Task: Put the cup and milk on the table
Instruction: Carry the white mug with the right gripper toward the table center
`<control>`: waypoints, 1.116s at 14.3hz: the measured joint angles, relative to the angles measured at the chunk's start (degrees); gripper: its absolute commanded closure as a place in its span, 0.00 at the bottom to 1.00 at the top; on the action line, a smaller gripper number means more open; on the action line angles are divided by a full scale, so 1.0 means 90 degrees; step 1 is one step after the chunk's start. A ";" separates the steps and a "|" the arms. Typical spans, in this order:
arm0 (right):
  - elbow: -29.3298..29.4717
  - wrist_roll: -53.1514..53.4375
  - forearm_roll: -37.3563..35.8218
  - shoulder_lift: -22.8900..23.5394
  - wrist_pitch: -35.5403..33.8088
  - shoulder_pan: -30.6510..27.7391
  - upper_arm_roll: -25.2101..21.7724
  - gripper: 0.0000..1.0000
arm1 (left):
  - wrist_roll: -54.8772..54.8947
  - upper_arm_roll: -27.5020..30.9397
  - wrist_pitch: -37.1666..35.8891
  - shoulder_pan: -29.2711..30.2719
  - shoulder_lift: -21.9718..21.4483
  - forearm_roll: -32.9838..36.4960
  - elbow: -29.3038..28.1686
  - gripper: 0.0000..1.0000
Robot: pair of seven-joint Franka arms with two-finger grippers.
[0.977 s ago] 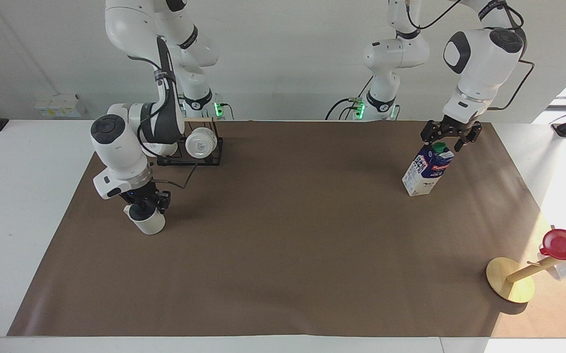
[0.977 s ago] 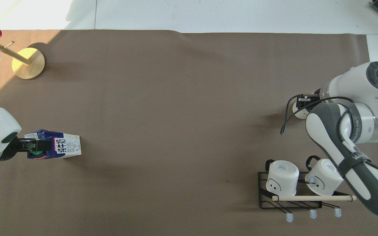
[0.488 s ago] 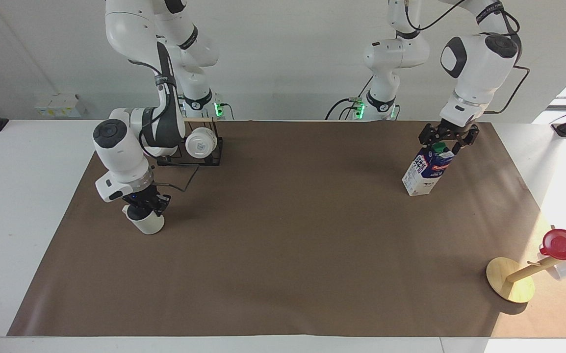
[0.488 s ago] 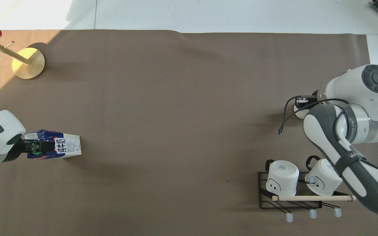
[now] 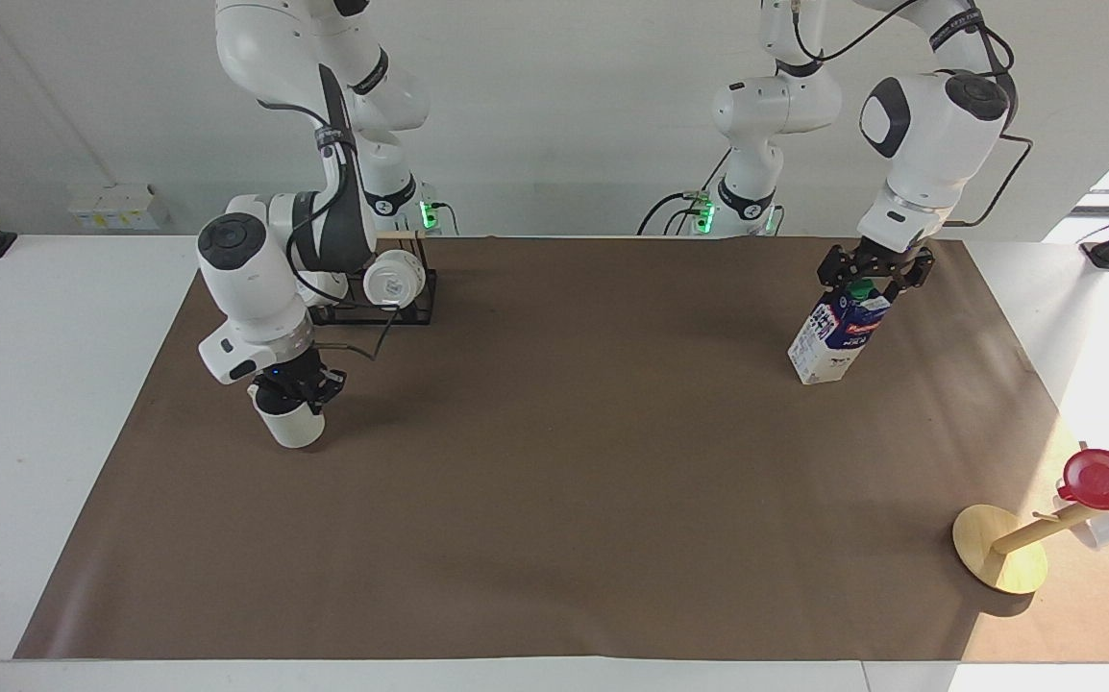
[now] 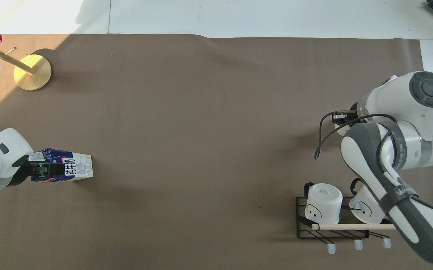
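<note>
The right gripper [image 5: 297, 389] is positioned at the rim of the cup [image 5: 293, 423], with its jaws fully closed on the rim. The cup is held upright directly below the jaws, at the right arm's end of the table [image 5: 554, 481]; contact between its base and the brown sheet cannot be determined.

The left gripper [image 5: 870, 279] is positioned over the top of the milk [image 5: 835, 334], with its jaws spread wide to either side of the green cap [image 5: 862, 286]. The carton is seen directly beneath the jaws, resting on the sheet and standing upright.
</note>
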 measured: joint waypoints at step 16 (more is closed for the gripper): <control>0.1238 0.2537 -0.0280 0.0404 -0.0912 0.3325 0.0049 1.00 | 0.0006 0.0003 -0.0201 -0.0001 -0.0015 0.0000 0.0352 0.46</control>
